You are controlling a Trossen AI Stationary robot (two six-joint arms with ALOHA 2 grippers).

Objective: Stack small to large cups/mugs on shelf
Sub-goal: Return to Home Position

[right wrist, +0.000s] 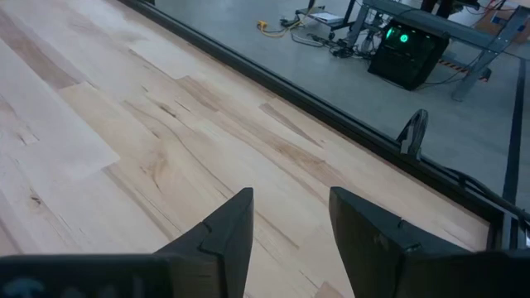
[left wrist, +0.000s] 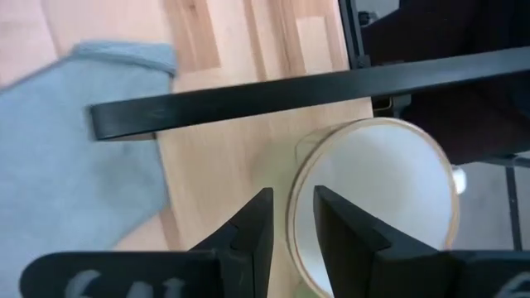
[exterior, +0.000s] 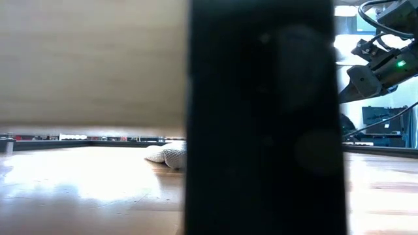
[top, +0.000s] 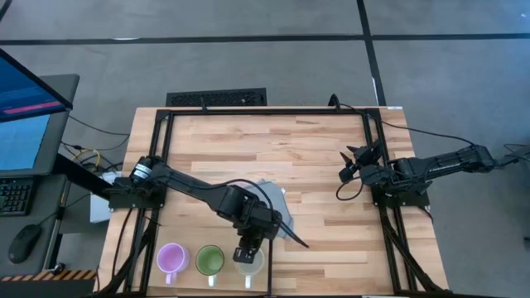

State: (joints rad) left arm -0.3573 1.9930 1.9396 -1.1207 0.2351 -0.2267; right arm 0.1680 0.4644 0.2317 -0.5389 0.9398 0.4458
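Three mugs stand in a row near the table's near edge: a light purple one (top: 171,258), a green one (top: 209,260) and a cream-white one (top: 251,265). My left gripper (top: 247,252) points down over the cream-white mug (left wrist: 381,190). It (left wrist: 292,194) is narrowly open, with one finger outside the rim and one inside, and a gap shows on both sides of the rim. My right gripper (top: 352,165) is open and empty above the table's right side, also seen in its wrist view (right wrist: 290,207). I cannot pick out the shelf board.
A grey folded cloth (top: 273,203) lies just behind the left gripper and shows in the left wrist view (left wrist: 74,157). A black frame rail (left wrist: 290,87) crosses beside the mug. A dark upright (exterior: 261,117) and a pale mass (exterior: 91,59) block most of the low view.
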